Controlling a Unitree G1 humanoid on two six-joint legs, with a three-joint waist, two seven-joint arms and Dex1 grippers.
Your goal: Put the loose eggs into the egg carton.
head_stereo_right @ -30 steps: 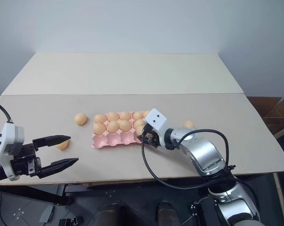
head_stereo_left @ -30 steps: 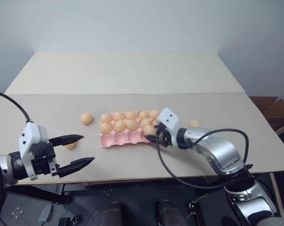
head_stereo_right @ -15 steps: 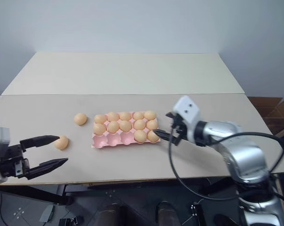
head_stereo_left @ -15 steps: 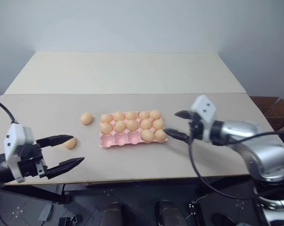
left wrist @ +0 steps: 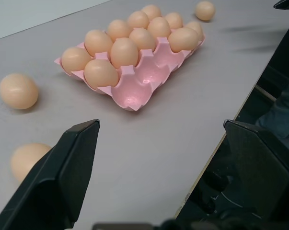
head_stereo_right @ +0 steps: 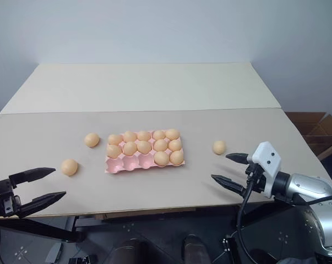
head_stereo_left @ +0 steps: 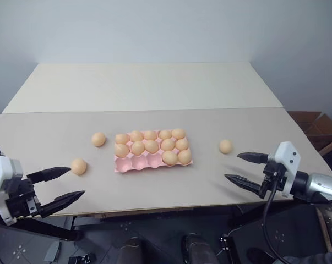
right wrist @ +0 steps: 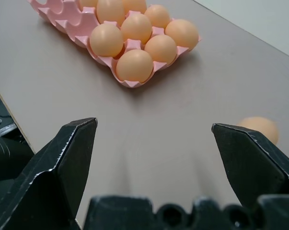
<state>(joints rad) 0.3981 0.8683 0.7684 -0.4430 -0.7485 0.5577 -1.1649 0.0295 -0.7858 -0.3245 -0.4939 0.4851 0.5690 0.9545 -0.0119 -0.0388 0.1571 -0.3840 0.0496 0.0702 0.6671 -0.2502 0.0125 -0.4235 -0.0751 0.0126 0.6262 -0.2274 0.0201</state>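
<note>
Right gripper (head_stereo_left: 244,168) pulls back from egg carton (head_stereo_left: 153,161), jaws spread, empty; near row gains egg. Left gripper (head_stereo_left: 62,184) spread, empty. Three loose eggs (head_stereo_left: 226,146) remain.

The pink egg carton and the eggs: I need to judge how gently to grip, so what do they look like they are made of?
The egg carton looks like thin moulded plastic or smooth pulp: its pink cups carry a soft sheen and crisp thin ridges. The eggs look hard and smooth, with a matt even tan; real shell or plastic dummies cannot be told apart.
</note>
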